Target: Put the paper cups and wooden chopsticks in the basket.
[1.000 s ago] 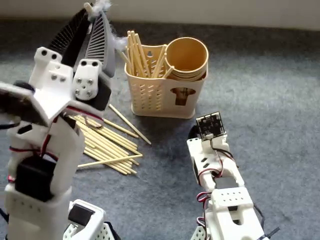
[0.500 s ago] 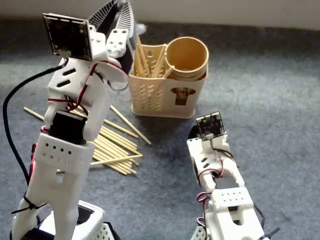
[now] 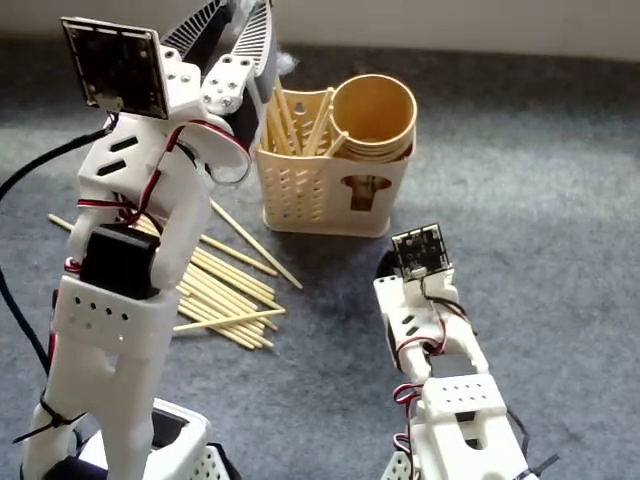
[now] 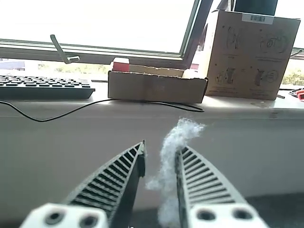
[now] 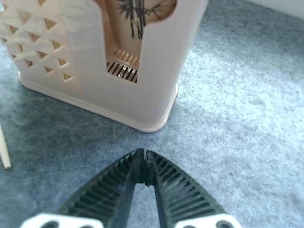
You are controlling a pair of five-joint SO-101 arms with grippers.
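- Left gripper (image 4: 160, 151): raised by the basket's left rear. Jaws narrowly apart, white fluff tuft (image 4: 173, 142) between them.
- Room behind: window ledge (image 4: 71, 111) bearing black keyboard (image 4: 42, 88) and flat brown cardboard box (image 4: 156, 86).
- Pale wooden chopsticks (image 3: 225, 290): loose pile on grey carpet (image 3: 530, 180).
- Cream slotted plastic basket (image 3: 320, 190): further chopsticks upright in left compartment, stacked tan paper cups (image 3: 375, 115) in right.
- Right gripper (image 5: 144, 156): low over carpet, near basket front, jaws closed, empty.

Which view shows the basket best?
The high view: the whole basket, with its paper cups and chopsticks, stands in frame. The right wrist view gives its lower wall close up; the left wrist view faces a window ledge.
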